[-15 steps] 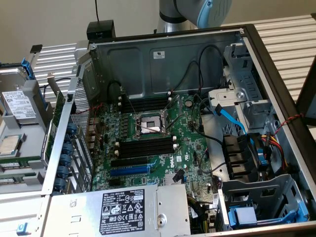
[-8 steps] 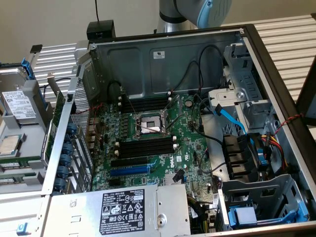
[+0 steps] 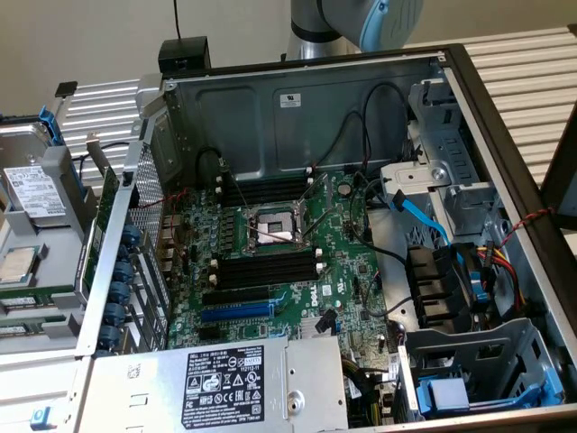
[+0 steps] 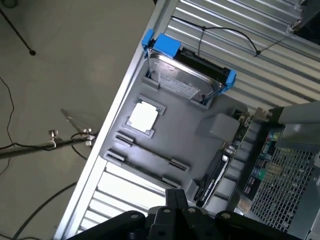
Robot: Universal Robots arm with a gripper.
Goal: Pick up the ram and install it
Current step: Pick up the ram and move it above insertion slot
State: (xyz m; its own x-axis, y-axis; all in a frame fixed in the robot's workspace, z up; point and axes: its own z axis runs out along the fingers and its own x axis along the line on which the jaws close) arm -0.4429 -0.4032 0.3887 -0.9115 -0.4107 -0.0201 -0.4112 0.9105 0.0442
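Exterior view:
- Open computer case (image 3: 505, 117) on the ribbed tabletop (image 3: 532, 72).
- Motherboard (image 3: 297, 271) lies flat inside. Its black memory slots (image 3: 266, 268) have white end clips, and none holds a stick.
- My arm (image 3: 361, 18) rises beyond the case's far wall. My gripper is out of sight.
- Grey tray (image 3: 54, 171) sits at the tabletop's edge, on the exterior view's left, just beside the case. It carries a hard drive (image 3: 32, 189).
- A thin green strip along the tray's near edge is probably the ram (image 3: 32, 293).

Wrist view:
- My gripper (image 4: 175, 220) hangs over the tray (image 4: 200, 112) and holds nothing. I cannot tell whether it is spread or closed.
- Hard drive (image 4: 185, 80) sits in its blue bracket.
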